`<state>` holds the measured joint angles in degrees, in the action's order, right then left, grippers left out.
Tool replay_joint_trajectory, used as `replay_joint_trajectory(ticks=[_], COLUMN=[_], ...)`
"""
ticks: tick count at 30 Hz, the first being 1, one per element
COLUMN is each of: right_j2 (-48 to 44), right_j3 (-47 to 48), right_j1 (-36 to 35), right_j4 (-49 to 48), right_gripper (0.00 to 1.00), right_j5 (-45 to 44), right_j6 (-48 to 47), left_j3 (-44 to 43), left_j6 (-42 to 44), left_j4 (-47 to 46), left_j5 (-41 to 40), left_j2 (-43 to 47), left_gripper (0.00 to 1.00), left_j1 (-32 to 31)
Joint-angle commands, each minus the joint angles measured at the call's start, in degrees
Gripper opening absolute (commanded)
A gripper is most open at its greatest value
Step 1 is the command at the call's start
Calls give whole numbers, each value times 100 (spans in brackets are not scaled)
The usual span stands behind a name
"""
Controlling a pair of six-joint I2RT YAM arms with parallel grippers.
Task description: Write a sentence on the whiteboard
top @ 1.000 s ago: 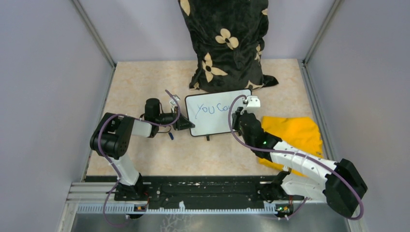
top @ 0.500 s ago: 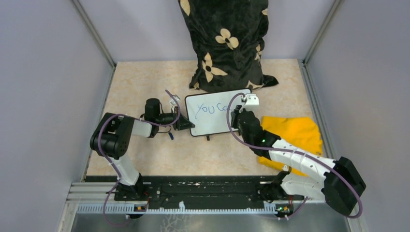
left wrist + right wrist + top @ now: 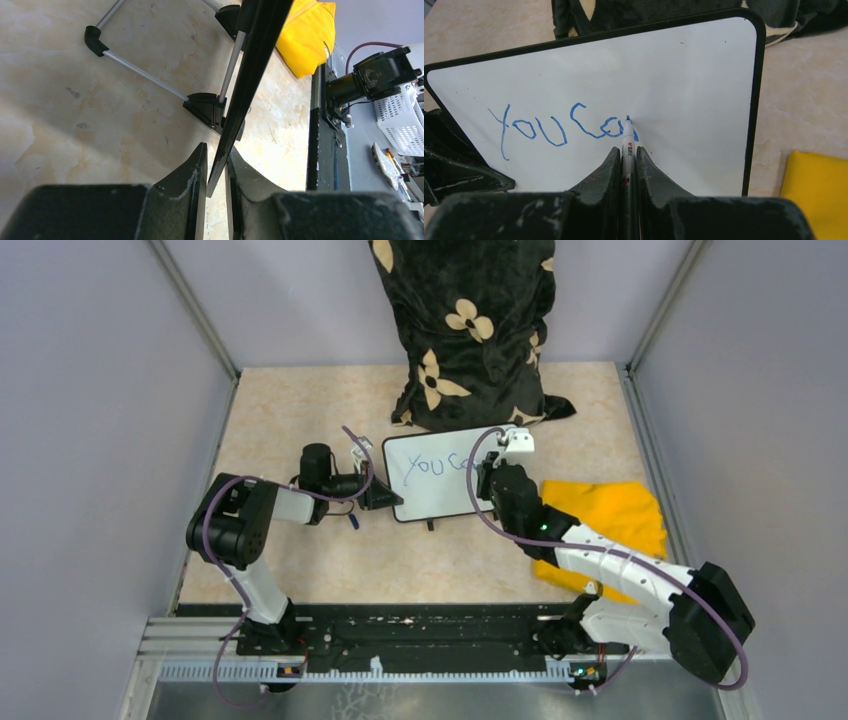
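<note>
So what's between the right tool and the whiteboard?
A marker: the right tool grips it, and its tip touches the whiteboard at the end of the blue writing. The right wrist view shows it.

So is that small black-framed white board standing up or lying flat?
Standing up: the whiteboard rests on black feet and a wire stand, its edge pinched by the left gripper.

Shows a whiteboard (image 3: 430, 498) standing mid-counter (image 3: 300, 410), with blue writing (image 3: 436, 466) reading "You Ca" along its top. Places the left hand (image 3: 386, 498) at 9 o'clock of it, pinching its lower left edge, and the right hand (image 3: 490, 480) at 3 o'clock, against its face. Sets a yellow cloth (image 3: 610, 520) at 4 o'clock and a flowered black cushion (image 3: 470, 330) at 12.
</note>
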<state>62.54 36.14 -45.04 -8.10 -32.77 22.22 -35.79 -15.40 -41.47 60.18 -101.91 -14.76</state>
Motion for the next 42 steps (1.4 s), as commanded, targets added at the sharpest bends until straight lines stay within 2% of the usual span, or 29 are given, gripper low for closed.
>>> replay_joint_trajectory(ticks=[1,42], right_j2=[56,-366], right_j3=[363,-174], right_j1=[108,315], right_j4=[-287,13], right_gripper=[0,0], right_j5=[-75,57], right_j6=[-122,110], left_j3=[-93,-101], left_j6=[213,221], left_j4=[104,131], left_j5=[-103,-106], left_j2=[-57,-88], left_gripper=[24,24], left_j1=[-20,-26])
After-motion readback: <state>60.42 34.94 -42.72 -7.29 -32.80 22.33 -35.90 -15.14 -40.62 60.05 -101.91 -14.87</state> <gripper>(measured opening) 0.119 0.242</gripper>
